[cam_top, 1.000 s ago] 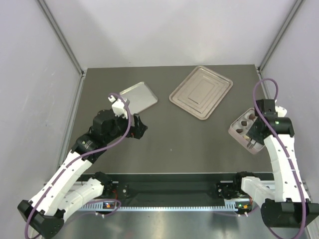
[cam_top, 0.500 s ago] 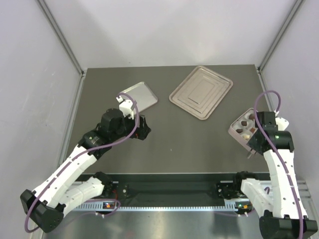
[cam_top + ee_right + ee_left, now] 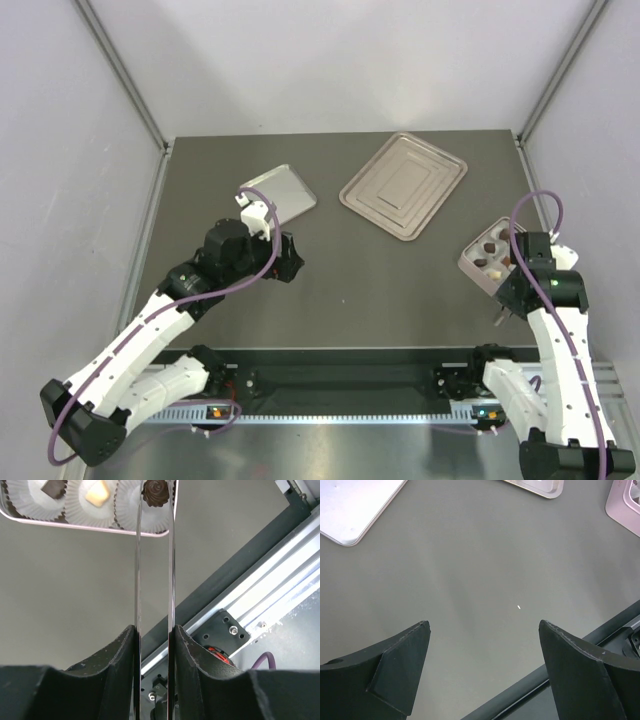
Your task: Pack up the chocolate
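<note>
- Tools I drive: two, left tool [image 3: 484,625] and right tool [image 3: 154,627].
- Silver trays: two, small tray [image 3: 280,192] and large tray [image 3: 404,185].
- Pink box [image 3: 468,262]: one.
- Tweezers [image 3: 137,555]: one pair.
- Chocolate pieces [image 3: 97,491] I can count: at least five.

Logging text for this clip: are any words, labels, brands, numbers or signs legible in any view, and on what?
No legible text in any view.
Large metal tray: embossed rectangles only, no lettering.
Small metal tray: blank.
Pink box: no print visible.
Dark chocolate: a swirl on top, no stamp.
Boards at the arm bases: small lights only; any marking is too small to read.
</note>
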### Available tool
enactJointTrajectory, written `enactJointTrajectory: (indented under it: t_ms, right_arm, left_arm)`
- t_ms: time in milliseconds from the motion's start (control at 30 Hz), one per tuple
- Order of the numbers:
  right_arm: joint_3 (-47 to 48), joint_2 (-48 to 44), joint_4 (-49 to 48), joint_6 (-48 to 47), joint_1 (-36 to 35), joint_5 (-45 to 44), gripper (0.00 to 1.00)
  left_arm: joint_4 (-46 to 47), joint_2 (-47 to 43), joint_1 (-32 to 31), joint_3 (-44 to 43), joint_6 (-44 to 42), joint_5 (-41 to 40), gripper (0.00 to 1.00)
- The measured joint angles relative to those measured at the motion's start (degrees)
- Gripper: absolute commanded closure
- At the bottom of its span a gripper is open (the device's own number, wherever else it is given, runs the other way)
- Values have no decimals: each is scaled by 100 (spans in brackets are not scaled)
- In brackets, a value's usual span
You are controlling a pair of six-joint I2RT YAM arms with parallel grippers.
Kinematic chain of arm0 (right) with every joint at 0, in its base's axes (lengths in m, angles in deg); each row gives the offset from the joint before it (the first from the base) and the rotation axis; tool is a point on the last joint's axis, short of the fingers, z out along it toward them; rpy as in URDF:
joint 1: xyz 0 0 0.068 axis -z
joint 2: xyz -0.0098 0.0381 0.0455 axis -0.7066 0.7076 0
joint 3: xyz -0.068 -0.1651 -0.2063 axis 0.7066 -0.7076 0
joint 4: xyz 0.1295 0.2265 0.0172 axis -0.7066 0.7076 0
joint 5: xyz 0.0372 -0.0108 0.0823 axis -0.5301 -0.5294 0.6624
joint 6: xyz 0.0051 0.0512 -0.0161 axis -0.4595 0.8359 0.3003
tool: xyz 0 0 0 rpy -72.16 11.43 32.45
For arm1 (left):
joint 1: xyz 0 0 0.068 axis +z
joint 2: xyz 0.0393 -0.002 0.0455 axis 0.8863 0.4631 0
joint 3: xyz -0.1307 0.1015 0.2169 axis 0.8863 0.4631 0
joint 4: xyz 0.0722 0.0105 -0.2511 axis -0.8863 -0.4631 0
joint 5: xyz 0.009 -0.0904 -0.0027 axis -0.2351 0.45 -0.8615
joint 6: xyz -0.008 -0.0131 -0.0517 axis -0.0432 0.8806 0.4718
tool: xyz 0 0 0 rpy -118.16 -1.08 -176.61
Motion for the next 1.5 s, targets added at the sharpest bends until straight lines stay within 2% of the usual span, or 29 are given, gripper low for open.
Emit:
enactJointTrajectory:
  t_ms: [667,1033,1233,1500]
  right_arm:
    - [-63,-39,50,28,-2,168,60]
    - [-15,-48,96,20,-2,162,60]
    - [863,83,238,-282,-2,306,60]
    - [1969,144,118,-1246,-7,1394,59]
  left_arm:
    - [0,-2,-44,0,-2,-42,5]
    - [0,-2,-55,0,-2,-46,5]
    - [0,-13,-57,0,0,-66,5]
    - [-7,-236,-81,0,2,-68,5]
